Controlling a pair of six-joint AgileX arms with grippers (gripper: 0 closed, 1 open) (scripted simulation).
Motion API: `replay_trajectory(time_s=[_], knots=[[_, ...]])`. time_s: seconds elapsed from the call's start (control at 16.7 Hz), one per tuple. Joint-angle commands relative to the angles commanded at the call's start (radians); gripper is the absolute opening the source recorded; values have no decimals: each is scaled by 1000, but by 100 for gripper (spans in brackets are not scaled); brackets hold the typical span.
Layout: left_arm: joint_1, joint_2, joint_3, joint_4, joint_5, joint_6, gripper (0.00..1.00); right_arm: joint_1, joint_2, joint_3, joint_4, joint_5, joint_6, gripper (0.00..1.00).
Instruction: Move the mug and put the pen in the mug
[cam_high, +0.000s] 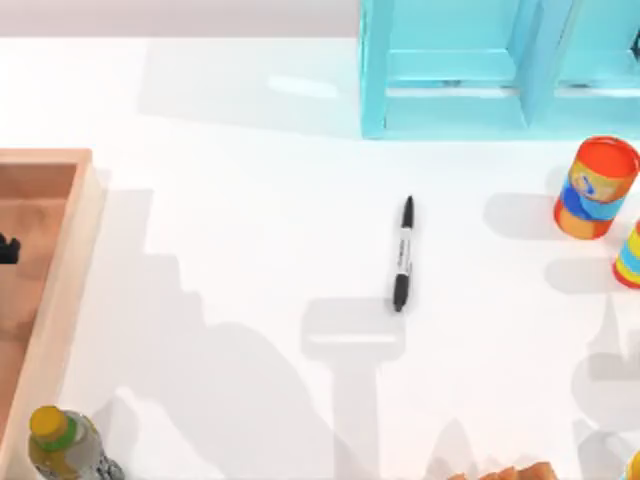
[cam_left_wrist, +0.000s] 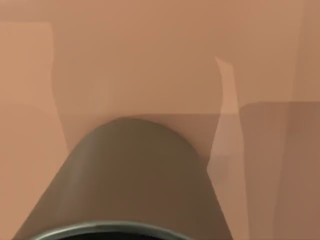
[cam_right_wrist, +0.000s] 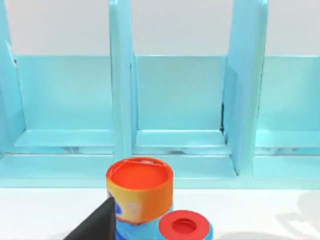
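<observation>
Lying near the middle of the white table (cam_high: 250, 200), the pen (cam_high: 403, 255) points roughly far-to-near with a slight tilt; its ends are black and its pale barrel carries a line of dark print that is too small to read. At the table's left side sits a wooden tray (cam_high: 60, 260), cut off by the picture's edge, and inside it a small black shape (cam_high: 8, 248) is also cut off and cannot be identified. The left wrist view shows the mug (cam_left_wrist: 135, 175) very close, olive-grey and matte, its dark rim at the edge of the picture, with the tray's brown wood behind it — whether it stands on the wood or hangs above it cannot be told, and neither can the state of the left gripper. At the far side stands a turquoise shelf (cam_high: 450, 70) with upright dividers, its top out of the picture. On the right, near the shelf, stands a printed can (cam_high: 595, 188) in orange, blue and yellow, with no legible wording; a second can (cam_high: 630, 255) just nearer is cut off by the right edge. The right wrist view faces these two cans and the shelf, and a black wedge at its border appears to belong to the right gripper (cam_right_wrist: 95, 225) — open or closed, it cannot be told. At the near left corner a yellow-capped bottle (cam_high: 60, 445) is partly out of the picture, its label unreadable.
</observation>
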Motion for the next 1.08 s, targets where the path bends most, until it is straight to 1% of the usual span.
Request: replay_trajectory(time_s=[0.36,0.42,0.96,1.08], knots=[[0,0,0,0,0,0,2,0,0,0,0,0,0,100],[0,0,0,0,0,0,0,0,0,0,0,0,0,100],[-2,-1,3,-1,0,-1,0,0,0,0,0,0,0,100],[-4,-4,37,-3,-2,-30,0,0,0,0,0,0,0,100]])
